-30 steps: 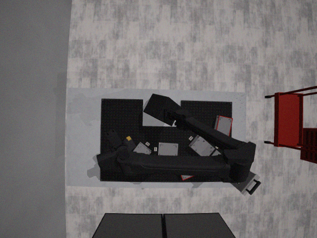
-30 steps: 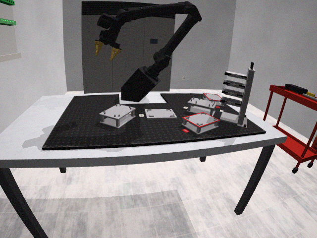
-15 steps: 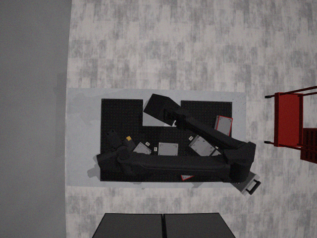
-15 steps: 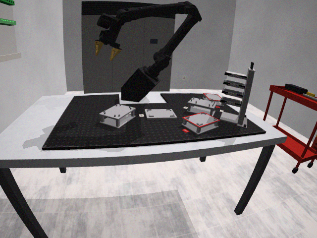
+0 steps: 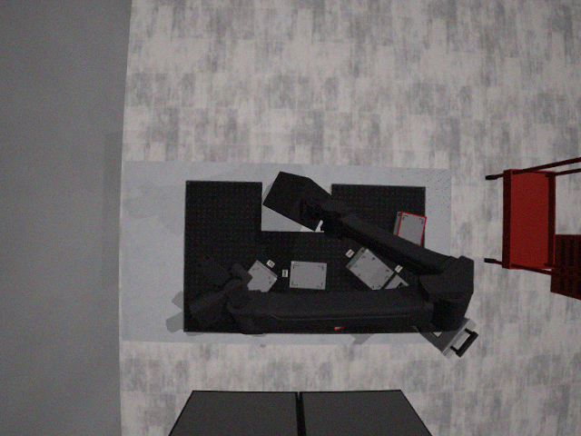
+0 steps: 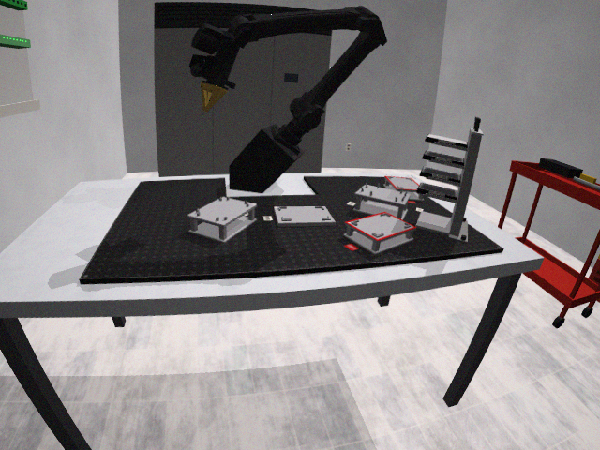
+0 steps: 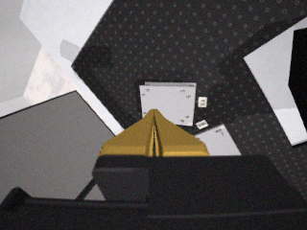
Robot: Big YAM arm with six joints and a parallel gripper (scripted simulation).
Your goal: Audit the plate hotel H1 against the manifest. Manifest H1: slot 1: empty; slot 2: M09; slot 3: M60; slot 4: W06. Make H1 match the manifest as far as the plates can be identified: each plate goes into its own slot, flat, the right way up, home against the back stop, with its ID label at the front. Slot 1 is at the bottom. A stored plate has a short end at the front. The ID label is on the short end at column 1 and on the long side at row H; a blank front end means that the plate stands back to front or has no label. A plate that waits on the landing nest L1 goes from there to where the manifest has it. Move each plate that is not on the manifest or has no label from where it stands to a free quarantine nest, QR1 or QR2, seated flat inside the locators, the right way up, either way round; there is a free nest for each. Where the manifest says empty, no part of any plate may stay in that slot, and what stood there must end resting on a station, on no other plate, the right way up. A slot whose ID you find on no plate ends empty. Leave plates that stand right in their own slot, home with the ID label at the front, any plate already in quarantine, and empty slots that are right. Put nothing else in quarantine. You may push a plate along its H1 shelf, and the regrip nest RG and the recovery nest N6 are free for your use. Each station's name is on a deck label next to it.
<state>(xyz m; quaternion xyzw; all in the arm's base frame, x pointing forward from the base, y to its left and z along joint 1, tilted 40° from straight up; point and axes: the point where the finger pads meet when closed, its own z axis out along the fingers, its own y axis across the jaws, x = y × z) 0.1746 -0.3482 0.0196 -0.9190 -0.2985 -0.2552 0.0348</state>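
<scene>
Grey patchy flooring surrounds a pale table (image 5: 141, 262) carrying a black mat (image 5: 220, 211); from above, the arm (image 5: 328, 312) stretches along the mat's near edge with its gripper hidden under the wrist, beside three grey stands and one red-edged stand (image 5: 411, 228). From the side, the gripper (image 6: 209, 98) hangs high above the mat's left part, its yellow fingers pressed together into a point and pinching nothing. At the far right stands the plate rack (image 6: 472, 159), with pale, dark-tipped levels; their labels are too small to read. Two red-rimmed stands, one at the front (image 6: 380, 232), and a flat pad (image 6: 304, 214) lie between rack and gripper. The wrist camera looks down past the closed fingers at a grey stand (image 7: 168, 102) well below. Such plates are probably light, stiff and smooth-sided, so a grip across the two long sides near the middle should hold best; a squeeze at a corner might let one tilt or slip.
</scene>
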